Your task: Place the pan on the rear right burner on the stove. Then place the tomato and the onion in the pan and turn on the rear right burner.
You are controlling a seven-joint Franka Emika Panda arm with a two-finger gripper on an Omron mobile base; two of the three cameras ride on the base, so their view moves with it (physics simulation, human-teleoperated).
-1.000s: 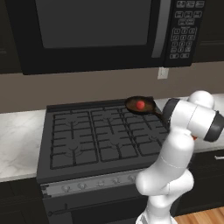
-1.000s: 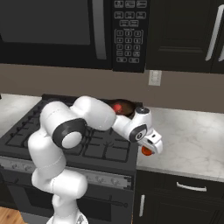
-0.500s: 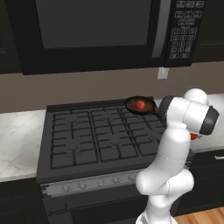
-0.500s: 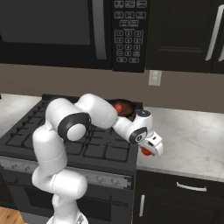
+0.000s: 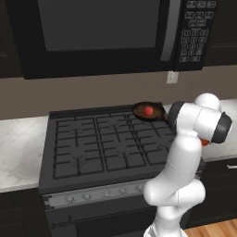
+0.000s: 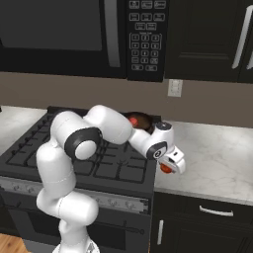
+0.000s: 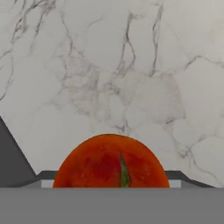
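The dark pan [image 5: 139,110] [image 6: 144,120] sits on the rear right burner [image 5: 160,122] of the black stove [image 5: 92,148], with the red tomato [image 5: 148,111] [image 6: 133,120] inside it. The orange-red onion [image 7: 111,164] [image 6: 165,168] [image 5: 204,142] lies on the marble counter right of the stove. My gripper [image 6: 168,169] [image 7: 112,177] is down over the onion. It is open, with a fingertip [image 7: 46,176] close against each side of the onion. The onion still rests on the counter.
A black microwave [image 5: 102,32] hangs above the stove. The silver knob strip [image 5: 102,194] runs along the stove's front. Marble counter [image 6: 217,153] stretches to the right, and a wall outlet [image 6: 174,88] sits behind it. My own arm arches over the stove's right side.
The arm's upper joints have shifted slightly while the hand stays over the onion. The pan and the tomato have not moved.
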